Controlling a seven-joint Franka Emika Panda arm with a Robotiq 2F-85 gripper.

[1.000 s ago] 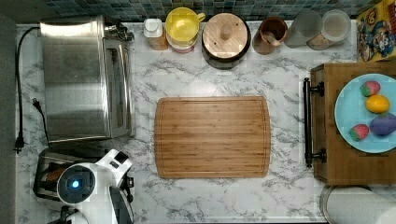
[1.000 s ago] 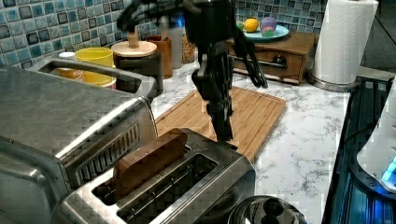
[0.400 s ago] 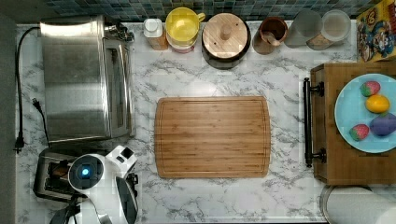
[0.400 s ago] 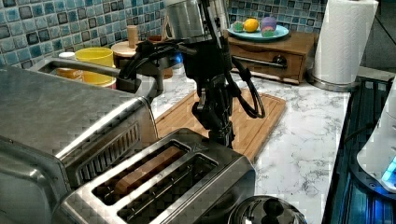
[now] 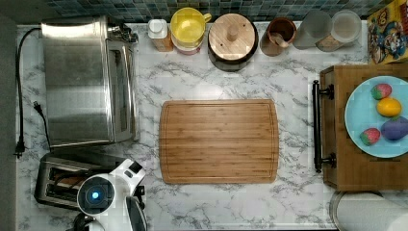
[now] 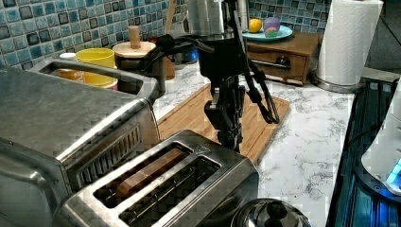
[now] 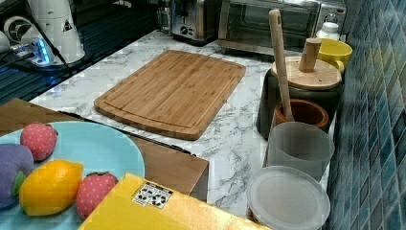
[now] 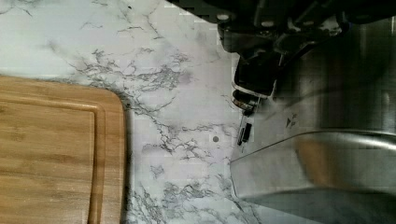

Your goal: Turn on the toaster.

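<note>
Near the bench's front-left corner, top view: toaster (image 5: pixel 62 180), beside the toaster oven (image 5: pixel 84 79), arm overhead at its lever end. Left view: claw (image 6: pixel 229 135) descended at the toaster's far end, presumably on the lever; bread sunk in one slot; finger state cannot be told. Right view: toaster at the bench's far edge. Wrist view: claw against the toaster's end face.

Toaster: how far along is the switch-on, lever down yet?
Looks mostly done: the bread slice sits sunk low in the toaster slot, in the left view. In hand: the gripper hangs at the toaster's lever end, by the cutting board. The lever itself is hidden, so latching is unconfirmed. Left: lift the arm away.
</note>
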